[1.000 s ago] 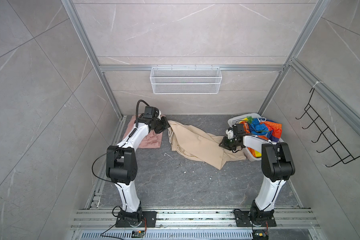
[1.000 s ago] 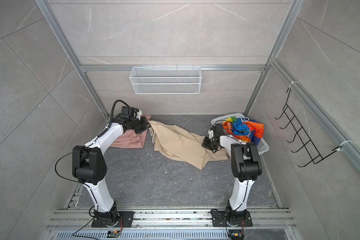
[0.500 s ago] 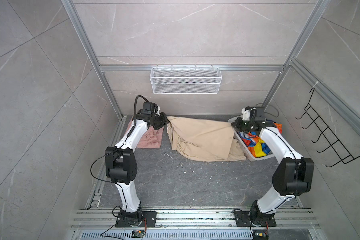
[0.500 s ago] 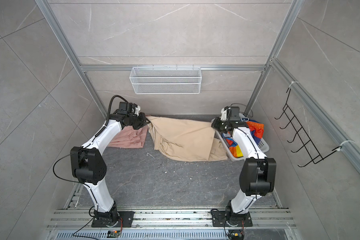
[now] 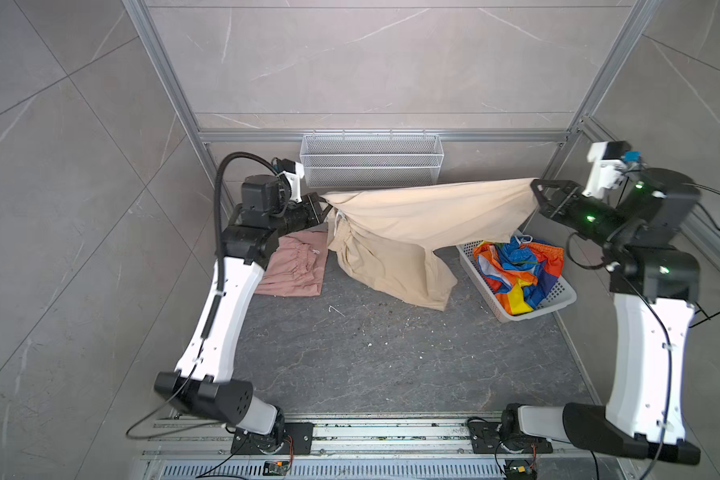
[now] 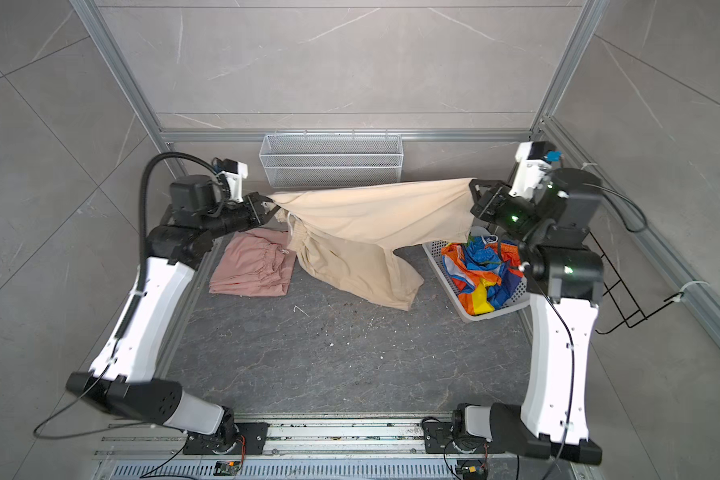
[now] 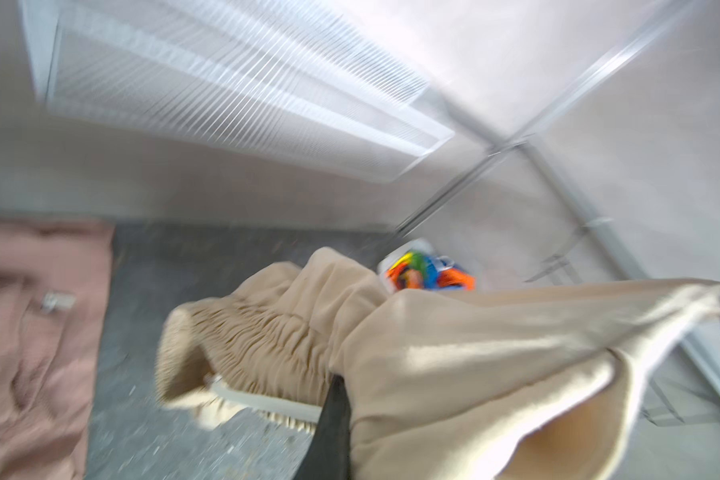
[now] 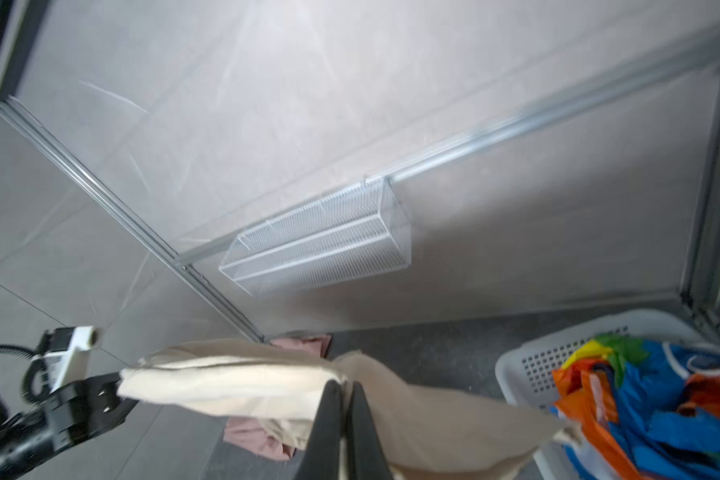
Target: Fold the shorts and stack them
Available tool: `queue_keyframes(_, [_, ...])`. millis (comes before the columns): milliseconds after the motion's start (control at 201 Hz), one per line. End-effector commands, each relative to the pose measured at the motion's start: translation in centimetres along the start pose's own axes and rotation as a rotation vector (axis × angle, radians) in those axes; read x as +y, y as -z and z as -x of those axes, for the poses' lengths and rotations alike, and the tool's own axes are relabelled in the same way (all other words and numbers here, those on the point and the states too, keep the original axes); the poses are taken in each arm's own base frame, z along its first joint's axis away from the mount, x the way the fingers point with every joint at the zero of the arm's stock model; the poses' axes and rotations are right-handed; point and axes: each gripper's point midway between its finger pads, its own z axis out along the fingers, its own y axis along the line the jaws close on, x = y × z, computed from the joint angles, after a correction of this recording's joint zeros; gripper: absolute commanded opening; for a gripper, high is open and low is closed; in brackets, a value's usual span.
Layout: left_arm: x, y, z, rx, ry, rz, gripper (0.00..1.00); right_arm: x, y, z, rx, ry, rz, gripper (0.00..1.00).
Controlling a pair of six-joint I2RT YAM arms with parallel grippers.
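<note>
The soft beige fabric shorts (image 5: 425, 216), lying on the grey floor (image 5: 391, 353) a second ago, now hang stretched mid-air between the left gripper (image 5: 321, 208) and the right gripper (image 5: 536, 192). Both are clamped on their upper edge, ready for a fold. The blurred left wrist view shows what is probably the gathered waistband (image 7: 267, 332), sagging below.

Grey tile walls (image 5: 350, 62), dark floor (image 5: 391, 353), wire basket (image 5: 371, 160)

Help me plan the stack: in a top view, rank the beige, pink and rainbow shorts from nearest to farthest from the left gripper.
1. The beige shorts: pinched in the left gripper itself, stretched across to the right gripper.
2. The pink shorts: lying on the surface beneath it, left side.
3. The rainbow shorts: in the white basket, far right.
</note>
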Motion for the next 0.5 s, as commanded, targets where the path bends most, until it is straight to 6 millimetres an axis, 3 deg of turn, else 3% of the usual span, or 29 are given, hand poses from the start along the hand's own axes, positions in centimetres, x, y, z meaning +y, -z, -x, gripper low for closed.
queue_keyframes(0, [-7.6,5.6,3.3,-0.155,-0.107,-0.179,0.00,3.1,3.5,2.7,-0.088,0.041,0.047,0.00])
queue_keyframes(100, [-10.8,8.3,4.5,-0.205,-0.109,-0.266,0.00,4.8,4.9,5.0,-0.149,0.070,0.063,0.00])
queue_keyframes(204, [-11.4,9.2,5.4,-0.231,-0.093,-0.263,0.00,4.1,3.4,6.4,-0.154,0.061,0.046,0.00])
queue_keyframes(289, [-10.0,8.4,6.2,-0.235,-0.096,-0.187,0.00,1.3,-0.3,6.5,-0.114,0.027,0.008,0.00])
queue_keyframes(369, [-7.2,6.5,6.7,-0.210,-0.058,-0.103,0.00,-2.5,-4.9,5.7,-0.066,-0.004,-0.045,0.00])
queue_keyframes(498, [-0.3,1.7,5.7,-0.106,0.064,0.008,0.00,-10.5,-13.5,0.8,0.087,-0.063,-0.146,0.00])
